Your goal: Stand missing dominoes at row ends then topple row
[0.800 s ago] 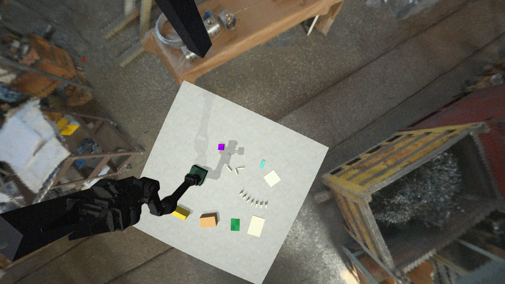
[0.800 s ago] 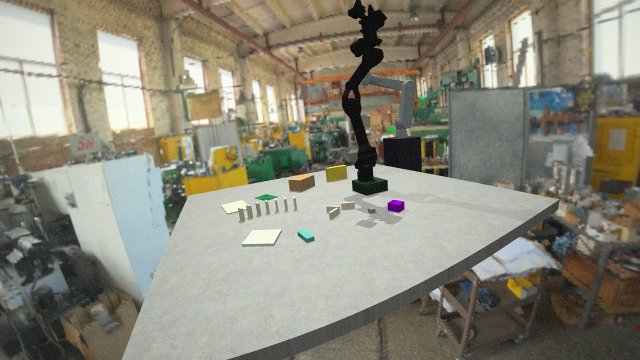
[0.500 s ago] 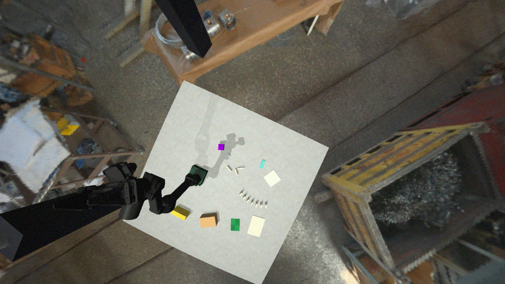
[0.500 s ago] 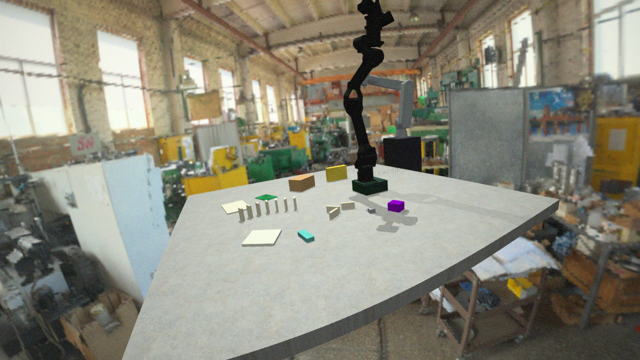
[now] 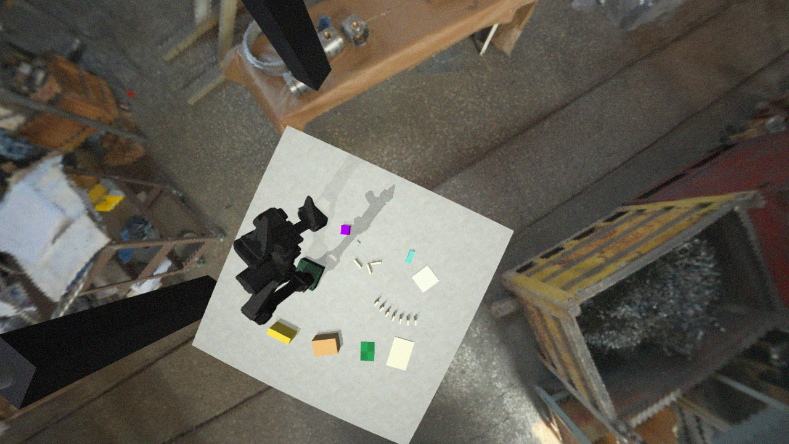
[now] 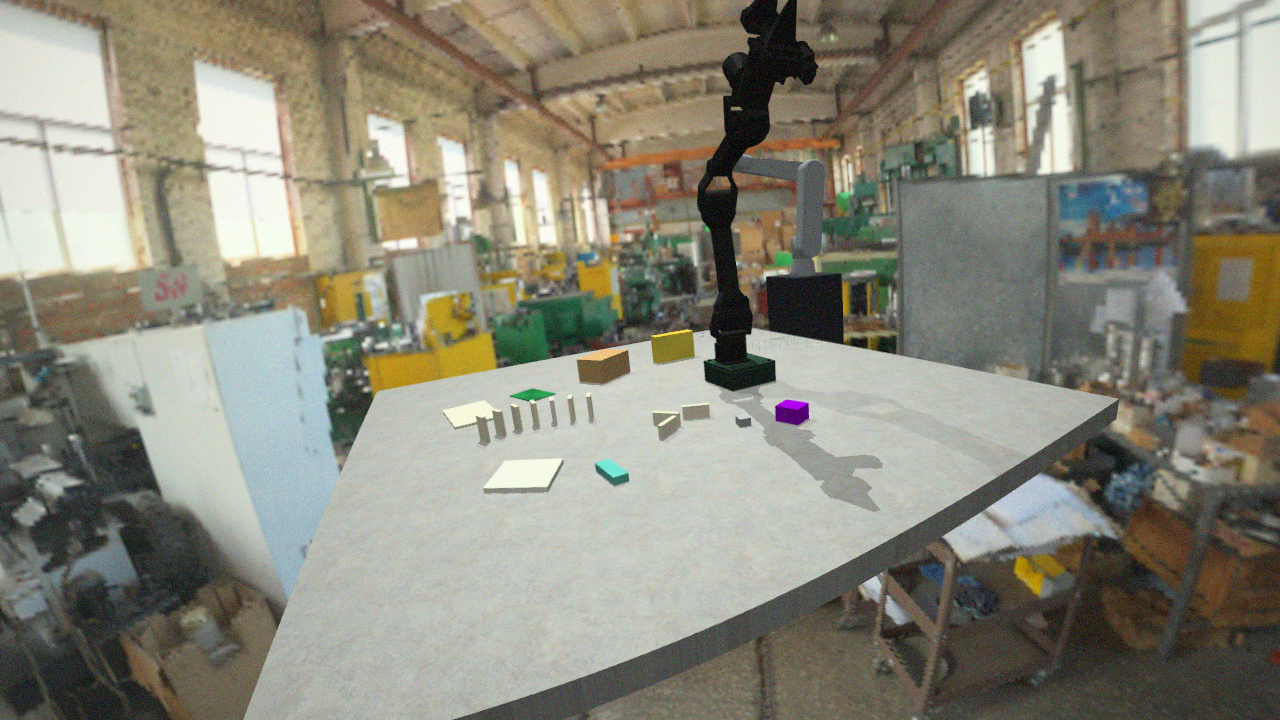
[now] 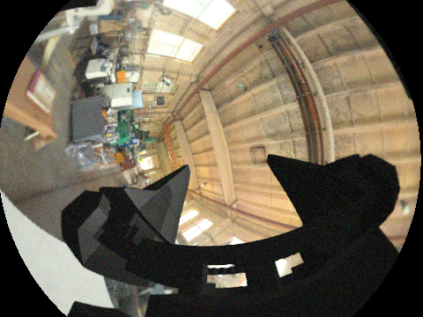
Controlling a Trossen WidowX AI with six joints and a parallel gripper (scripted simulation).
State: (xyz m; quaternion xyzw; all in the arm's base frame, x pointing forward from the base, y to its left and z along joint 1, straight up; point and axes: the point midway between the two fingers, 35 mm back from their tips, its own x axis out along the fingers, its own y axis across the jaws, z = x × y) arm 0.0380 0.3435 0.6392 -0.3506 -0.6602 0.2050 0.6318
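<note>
A row of several cream dominoes [image 5: 396, 311] [image 6: 535, 415] stands on the grey table [image 5: 452, 232] [image 6: 626, 573]. Three loose dominoes [image 5: 368, 264] [image 6: 677, 417] lie flat in a small cluster between the row and the arm's dark green base [image 5: 312, 274] [image 6: 739, 372]. A tiny grey piece [image 5: 358, 242] [image 6: 742, 420] lies near them. My gripper [image 7: 229, 164] [image 6: 776, 22] is open and empty. It is raised high above the base and points up at the hall's roof, far from all dominoes.
A purple cube [image 5: 345, 229] [image 6: 792, 411], a cyan block [image 5: 410, 256] [image 6: 611, 471], two cream tiles [image 5: 425, 278] [image 6: 523, 474], a green tile [image 5: 367, 351] [image 6: 532, 394], a brown box [image 5: 325, 345] [image 6: 602, 365] and a yellow box [image 5: 282, 332] [image 6: 672, 345] lie around the row.
</note>
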